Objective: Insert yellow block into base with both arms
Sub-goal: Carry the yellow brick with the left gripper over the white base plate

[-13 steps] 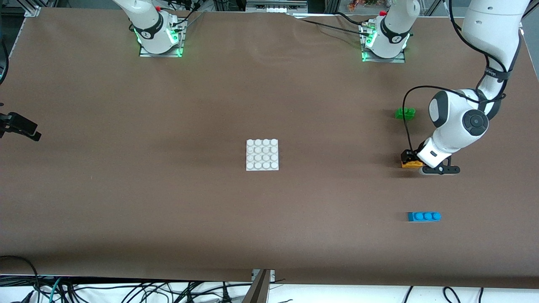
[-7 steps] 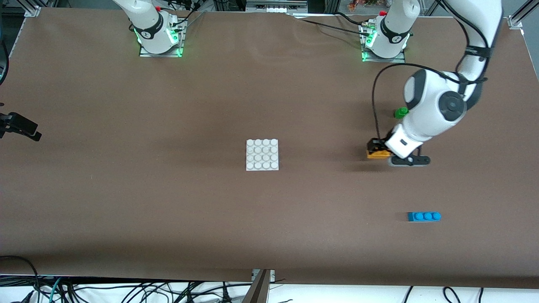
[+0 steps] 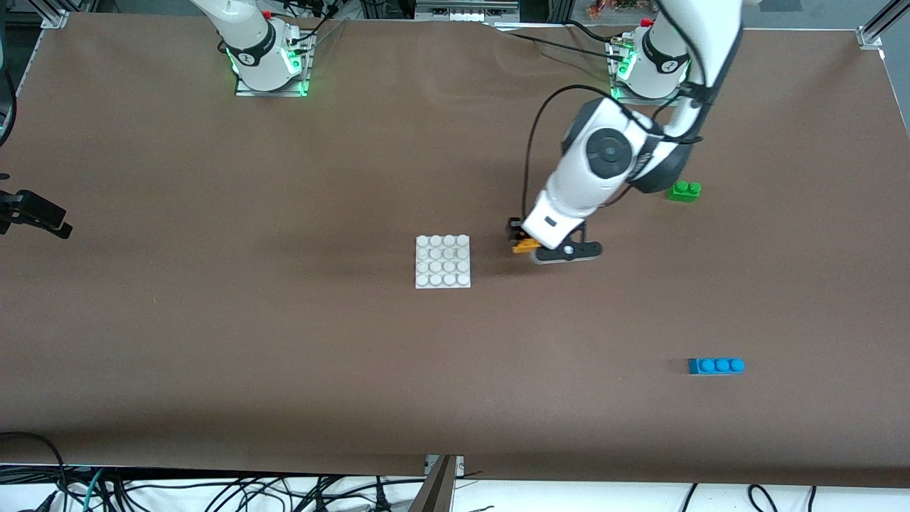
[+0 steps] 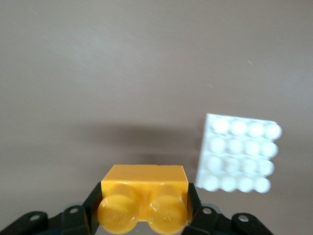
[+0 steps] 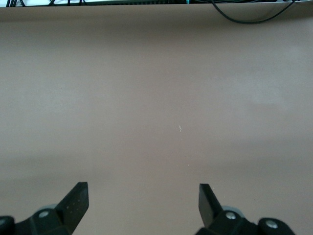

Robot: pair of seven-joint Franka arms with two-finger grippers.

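My left gripper [image 3: 521, 240] is shut on the yellow block [image 3: 527, 246] and holds it well above the table, beside the white base [image 3: 442, 261] toward the left arm's end. In the left wrist view the block [image 4: 144, 183] sits between the black fingers [image 4: 93, 203], its two studs facing the camera, and the base [image 4: 239, 154] lies a short way off. My right gripper [image 5: 144, 193] is open and empty over bare brown table; it shows at the edge of the front view.
A green two-stud brick [image 3: 684, 190] lies toward the left arm's end, farther from the front camera. A blue three-stud brick [image 3: 716, 365] lies nearer to the front camera. My black right gripper sticks in at the right arm's end of the table.
My left arm has carried the yellow block from near the green brick toward the base, and now it is close beside the base. The right arm shows no change.
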